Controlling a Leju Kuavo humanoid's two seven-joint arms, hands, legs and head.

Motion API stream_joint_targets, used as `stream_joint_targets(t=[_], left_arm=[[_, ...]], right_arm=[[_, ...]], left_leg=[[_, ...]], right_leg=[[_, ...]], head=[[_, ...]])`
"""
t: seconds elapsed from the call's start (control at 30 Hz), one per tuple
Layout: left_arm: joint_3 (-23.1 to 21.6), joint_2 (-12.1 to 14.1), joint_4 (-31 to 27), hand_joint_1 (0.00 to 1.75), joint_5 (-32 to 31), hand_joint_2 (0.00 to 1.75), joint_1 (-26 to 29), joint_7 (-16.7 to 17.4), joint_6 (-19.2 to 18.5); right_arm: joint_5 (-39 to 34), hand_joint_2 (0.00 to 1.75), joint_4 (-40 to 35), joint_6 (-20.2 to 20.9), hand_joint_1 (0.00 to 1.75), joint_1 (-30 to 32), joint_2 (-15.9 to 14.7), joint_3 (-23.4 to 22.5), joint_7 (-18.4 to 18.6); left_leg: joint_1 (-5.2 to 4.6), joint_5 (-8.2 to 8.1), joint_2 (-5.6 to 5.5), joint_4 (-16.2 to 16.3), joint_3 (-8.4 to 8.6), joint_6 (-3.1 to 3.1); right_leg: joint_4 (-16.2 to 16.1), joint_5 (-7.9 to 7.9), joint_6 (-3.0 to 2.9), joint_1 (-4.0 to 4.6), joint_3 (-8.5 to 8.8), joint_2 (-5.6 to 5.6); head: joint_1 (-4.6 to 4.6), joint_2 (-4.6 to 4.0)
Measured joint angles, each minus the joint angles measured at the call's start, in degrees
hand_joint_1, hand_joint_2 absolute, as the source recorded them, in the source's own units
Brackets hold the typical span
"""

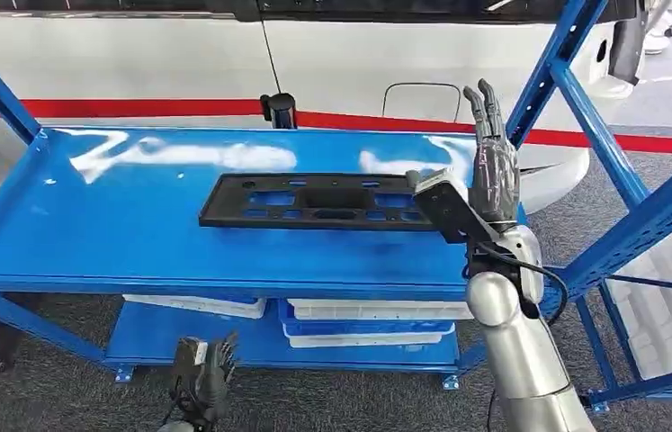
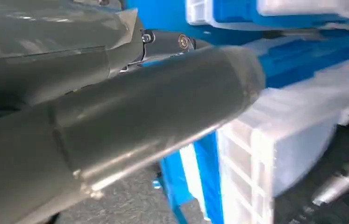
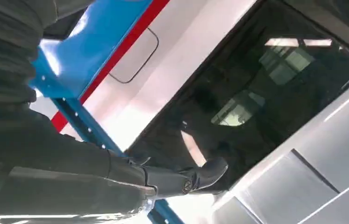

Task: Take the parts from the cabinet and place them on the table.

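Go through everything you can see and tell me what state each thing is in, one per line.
Black part: lying flat on the top shelf, untouched.
Right hand: raised, fingers straight up, holding nothing.
Left hand: hanging low, fingers open, holding nothing.
White trays: stacked on the lower shelf.
Top shelf: holds just the black part.

Black part (image 1: 318, 202) on blue shelf (image 1: 134, 243)
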Motion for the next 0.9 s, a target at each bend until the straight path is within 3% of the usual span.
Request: stream_joint_targets(t=[0.17, 0.3, 0.47, 0.57, 0.6, 0.7, 0.9], left_arm=[[1.2, 1.42, 1.14, 0.0, 0.99, 0.0, 1.84, 8.81, 4.18], [3.62, 3.71, 2.88, 0.0, 2.63, 0.0, 5.27, 18.23, 10.39], [5.66, 5.86, 4.64, 0.0, 2.63, 0.0, 9.19, 25.88, 14.08], [6.34, 6.43, 5.71, 0.0, 2.47, 0.0, 11.49, 36.27, 16.02], [6.43, 6.43, 5.79, 0.0, 2.43, 0.0, 12.17, 37.79, 16.35], [6.49, 6.43, 5.95, 0.0, 2.3, 0.0, 13.12, 38.99, 16.74], [6.51, 6.45, 6.03, 0.0, 2.19, 0.0, 13.48, 39.56, 16.76]], right_arm=[[0.44, 1.75, -0.02, 2.38, 0.0, 0.02, 1.82, 0.39, -0.28], [0.42, 1.75, -0.02, 3.93, 0.0, 0.06, 2.47, 1.97, -0.26], [1.66, 1.75, 0.15, 5.14, 0.0, 0.82, 3.08, 4.72, -0.44], [3.72, 1.75, 2.47, 6.4, 0.0, 1.36, 4.5, 9.43, -1.51], [3.98, 1.75, 3.28, 6.38, 0.0, 1.58, 4.99, 11.02, -1.59], [4.33, 1.75, 5.2, 6.16, 0.0, 1.72, 6.1, 14.16, -1.83], [4.31, 1.75, 6.43, 5.9, 0.0, 1.7, 6.58, 15.93, -1.9]], left_leg=[[-0.47, -0.31, -0.1, 0.03, 0.0, 0.49], [-0.5, -0.45, -0.06, 0.05, 0.02, 0.7], [-0.48, -0.56, -0.14, 0.04, 0.05, 0.81], [-0.34, -0.7, 0.08, 0.04, 0.29, 0.68], [-0.28, -0.7, 0.09, 0.04, 0.29, 0.68], [-0.11, -0.69, -0.29, 0.03, 0.28, 0.67], [0.03, -0.68, -0.29, 0.02, 0.3, 0.65]], right_leg=[[-0.41, 0.04, 0.07, 0.04, 0.12, -0.08], [-0.52, -0.09, 0.35, 0.03, 0.12, -0.08], [-0.52, -0.22, 0.67, 0.05, 0.21, -0.15], [-0.52, -0.28, 0.77, 0.07, 0.17, -0.01], [-0.52, -0.28, 0.76, 0.06, 0.14, 0.0], [-0.51, -0.35, 0.72, 0.09, 0.17, -0.37], [-0.46, -0.35, 0.71, 0.23, 0.23, -0.38]], head=[[-0.02, 0.0], [-0.04, 0.0], [-0.04, 0.0], [-0.11, 0.0], [-0.07, 0.0], [-0.07, 0.0], [-0.04, 0.0]])
